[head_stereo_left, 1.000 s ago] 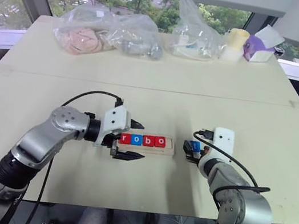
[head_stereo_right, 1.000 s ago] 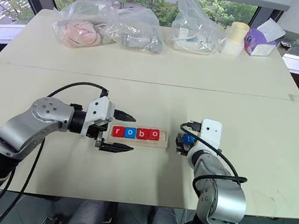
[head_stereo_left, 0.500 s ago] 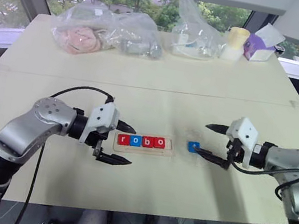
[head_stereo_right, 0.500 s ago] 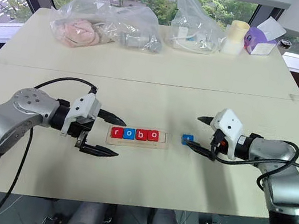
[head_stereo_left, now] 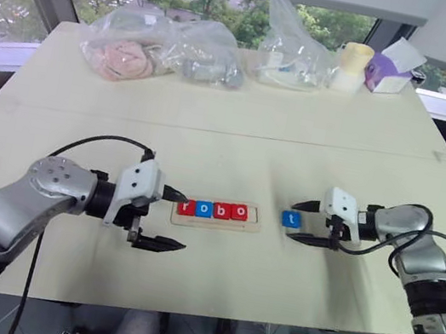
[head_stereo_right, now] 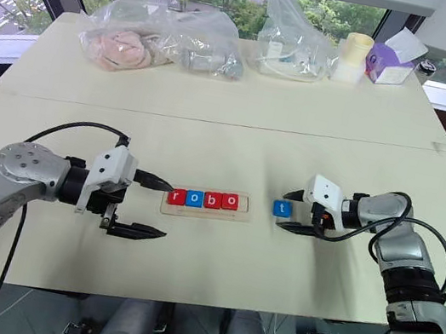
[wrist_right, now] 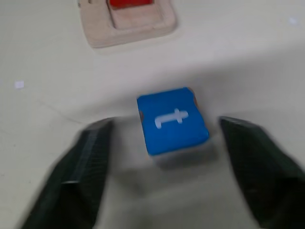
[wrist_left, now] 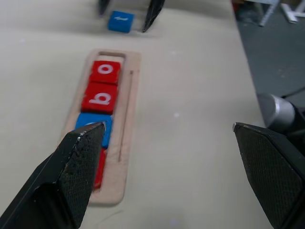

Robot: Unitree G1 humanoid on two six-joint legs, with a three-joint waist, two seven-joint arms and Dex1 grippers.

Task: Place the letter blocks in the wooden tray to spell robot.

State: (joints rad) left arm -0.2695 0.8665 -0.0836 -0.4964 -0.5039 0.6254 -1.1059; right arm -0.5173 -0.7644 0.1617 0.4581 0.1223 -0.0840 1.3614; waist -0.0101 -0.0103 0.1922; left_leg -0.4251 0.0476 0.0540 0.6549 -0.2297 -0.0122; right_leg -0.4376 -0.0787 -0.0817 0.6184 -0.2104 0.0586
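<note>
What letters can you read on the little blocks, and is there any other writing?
"r" on the red block at the wooden tray's left end.
"o" on the blue block beside it.
"b" on the red block.
"o" on the red block.
"t" on the blue block lying on the table.
The purple box at the back: nothing readable.

The two head views look forward and down over the table [head_stereo_left: 239, 127] from nearly the same spot. The left wrist view looks low along the wooden tray [wrist_left: 125, 143] toward the blue t block [wrist_left: 120, 21]. The right wrist view sits close above that block, sharing the tray's end.
</note>
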